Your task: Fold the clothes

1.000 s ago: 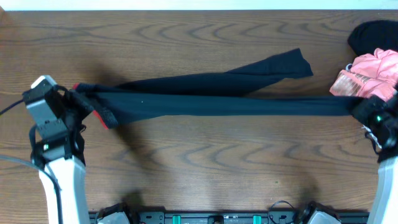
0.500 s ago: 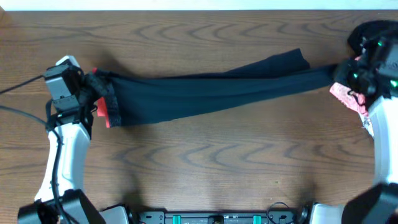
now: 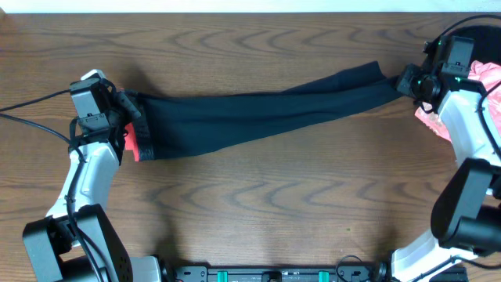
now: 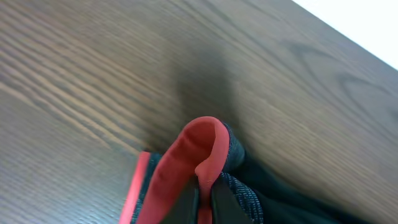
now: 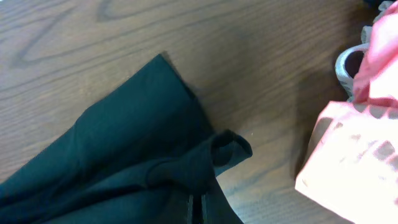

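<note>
A pair of black leggings with a red waistband is stretched across the table from left to right. My left gripper is shut on the waistband end; the left wrist view shows the red band pinched between the fingers. My right gripper is shut on one leg end at the far right. In the right wrist view the black fabric bunches at the fingers.
A pile of pink clothing and a dark garment lie at the far right, close to my right gripper. The pink cloth also shows in the right wrist view. The wooden table shows bare wood in front.
Both grippers moved toward the back of the table, carrying the leggings with them. The garment has shifted back and now lies slanted, its right end higher.
</note>
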`<state>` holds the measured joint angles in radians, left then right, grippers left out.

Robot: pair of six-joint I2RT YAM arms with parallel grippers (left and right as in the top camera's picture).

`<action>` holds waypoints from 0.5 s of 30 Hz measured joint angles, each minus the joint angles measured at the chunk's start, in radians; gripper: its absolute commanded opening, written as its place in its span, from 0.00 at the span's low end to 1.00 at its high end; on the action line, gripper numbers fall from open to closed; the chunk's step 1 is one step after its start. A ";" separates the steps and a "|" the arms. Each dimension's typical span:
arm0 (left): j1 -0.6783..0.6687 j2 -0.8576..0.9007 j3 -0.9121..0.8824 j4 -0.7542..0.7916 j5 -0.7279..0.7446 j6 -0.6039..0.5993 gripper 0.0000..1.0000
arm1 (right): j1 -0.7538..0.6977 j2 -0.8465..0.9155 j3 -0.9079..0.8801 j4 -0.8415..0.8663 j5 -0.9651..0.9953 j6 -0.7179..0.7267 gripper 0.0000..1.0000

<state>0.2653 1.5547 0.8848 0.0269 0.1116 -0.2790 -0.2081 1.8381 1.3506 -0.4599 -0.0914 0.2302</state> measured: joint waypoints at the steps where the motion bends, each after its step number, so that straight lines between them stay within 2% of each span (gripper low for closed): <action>1: 0.000 0.003 0.000 0.001 -0.011 0.001 0.06 | 0.000 0.013 0.010 0.004 0.001 0.000 0.01; 15: 0.000 0.112 0.000 0.019 -0.067 0.007 0.06 | 0.036 0.084 0.031 0.125 0.006 0.011 0.01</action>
<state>0.2653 1.6665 0.8852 0.0456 0.0444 -0.2718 -0.1719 1.9217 1.3815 -0.3351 -0.0853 0.2413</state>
